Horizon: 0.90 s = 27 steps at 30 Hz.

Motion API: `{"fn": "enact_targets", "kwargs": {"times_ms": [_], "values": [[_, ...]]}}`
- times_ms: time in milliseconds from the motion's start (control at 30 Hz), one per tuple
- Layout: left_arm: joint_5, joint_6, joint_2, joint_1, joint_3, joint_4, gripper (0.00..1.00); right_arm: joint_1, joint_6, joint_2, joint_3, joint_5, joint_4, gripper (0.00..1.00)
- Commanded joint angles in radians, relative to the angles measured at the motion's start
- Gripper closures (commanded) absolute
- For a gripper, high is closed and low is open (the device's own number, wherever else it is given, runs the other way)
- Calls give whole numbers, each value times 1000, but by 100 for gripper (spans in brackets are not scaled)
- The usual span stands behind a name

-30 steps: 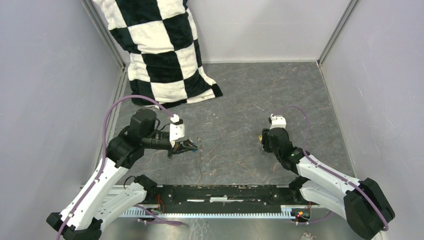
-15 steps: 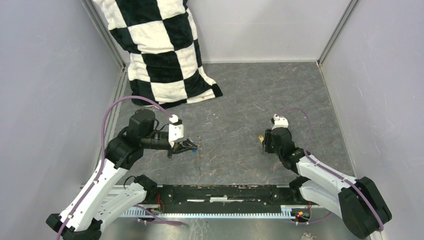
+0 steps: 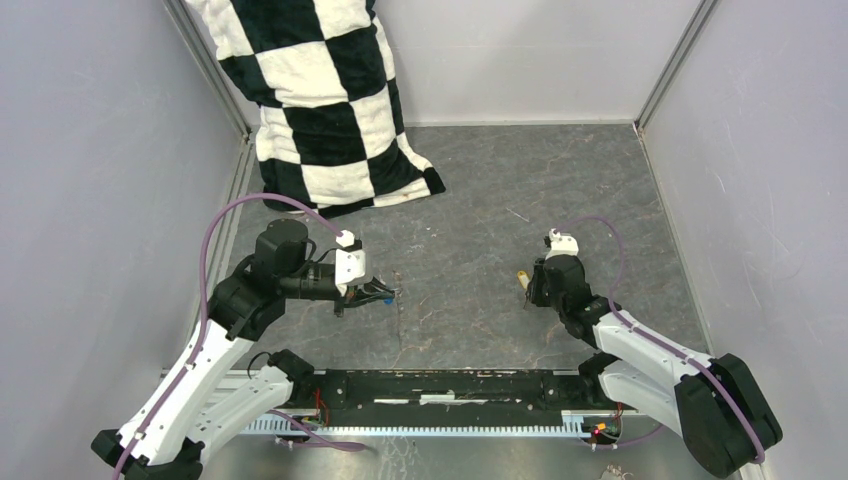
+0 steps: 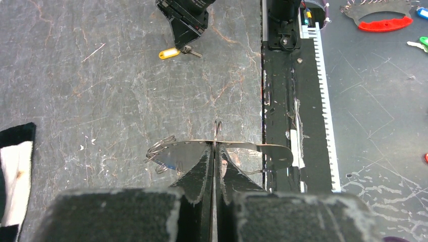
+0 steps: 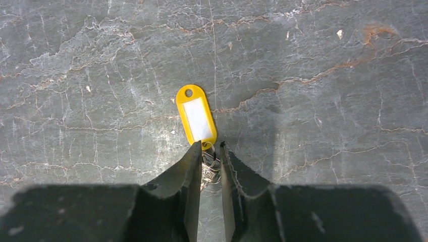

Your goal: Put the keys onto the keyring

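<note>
The right gripper [image 5: 210,146] is hanging low over the table [image 5: 328,101] with its two fingers standing a narrow slot apart, and the small wire ring joining the yellow tag to its key [image 5: 198,117] is lying in that slot. Whether the pads are already pinching it I cannot tell, since a thin gap is showing on either side. From the fingertips the tag is running straight outward. Its long axis is lining up with the gripper's own reach and leaning slightly to one side, so the yellow tag is pointing away and lying flat on the table, clear of the fingers. This arm is plainly the nearer one to it. The left gripper [image 4: 215,148] is sitting well apart across the table, clamped tight on the keyring [image 4: 242,145]. That ring is showing as a thin silver wire loop, stretching crosswise to either side of the closed fingertips. The blue key [image 4: 169,165] is showing at one end of the loop (whether it is threaded on or merely lying against the wire is too small to tell). The yellow key looks tiny beside the fingers, an oval plastic tag with a white label window and a short bright blade.
</note>
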Motion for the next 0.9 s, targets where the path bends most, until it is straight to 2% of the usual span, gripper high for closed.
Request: {"fn": "enact_targets", "kwargs": {"times_ms": [0, 333, 533, 667, 867], "values": [[-1, 9, -7, -3, 12, 51, 98, -6, 5, 3, -12, -8, 35, 77], [-15, 11, -8, -3, 9, 60, 98, -8, -19, -7, 7, -39, 42, 99], [-26, 6, -8, -3, 5, 73, 98, -8, -65, -36, 28, -87, 52, 100], [-37, -6, -8, -3, -5, 95, 98, -8, -138, -78, 65, -241, 98, 100], [-111, -136, -4, -3, -53, 200, 98, -4, -251, -110, 187, -553, 84, 99]]}}
